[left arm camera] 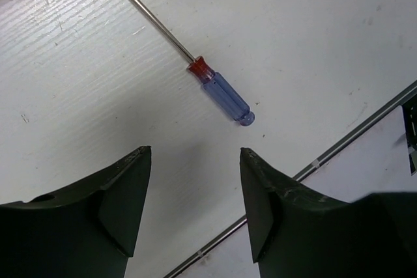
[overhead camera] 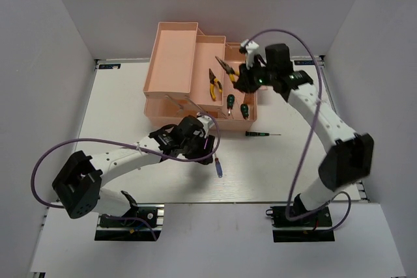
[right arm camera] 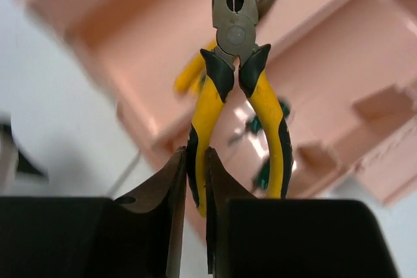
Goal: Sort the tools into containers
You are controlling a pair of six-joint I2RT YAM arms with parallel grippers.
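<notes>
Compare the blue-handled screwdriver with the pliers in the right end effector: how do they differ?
The screwdriver lies flat on the table, untouched; the pliers are held above the toolbox, one handle pinched by the right end effector. The screwdriver has one clear blue handle; the pliers have two yellow-and-black handles. Both have bare metal working ends.

Plain pale grey walls (overhead camera: 58,43) close in a white surface (overhead camera: 124,102) on three sides; beyond the left jaws a thin metal rail (left arm camera: 352,135) edges it.
</notes>
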